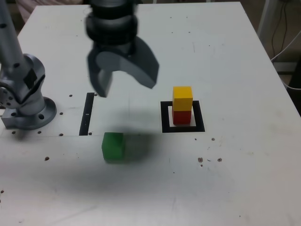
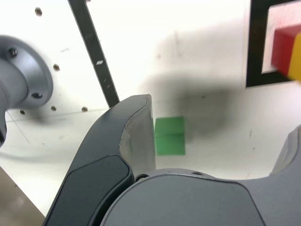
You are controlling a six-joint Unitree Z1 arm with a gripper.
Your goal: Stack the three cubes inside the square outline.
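Here the hand point(image 1: 123, 81) is held above the table point(image 1: 225, 42) with its jaws spread wide and nothing between them. Below it, toward the table's near edge, the green cube point(image 1: 113, 147) is set alone. Toward the exterior view's right, the yellow cube point(image 1: 182, 99) is stacked on the red cube point(image 1: 181, 117) inside the square outline point(image 1: 165, 117). A narrow black strip point(image 1: 87, 114) is laid near the arm's base point(image 1: 29, 115).

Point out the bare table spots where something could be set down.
Bare: the stretch between the green cube and the square outline, and the table's far side. Crowded: the outline, filled by yellow cube on red cube.
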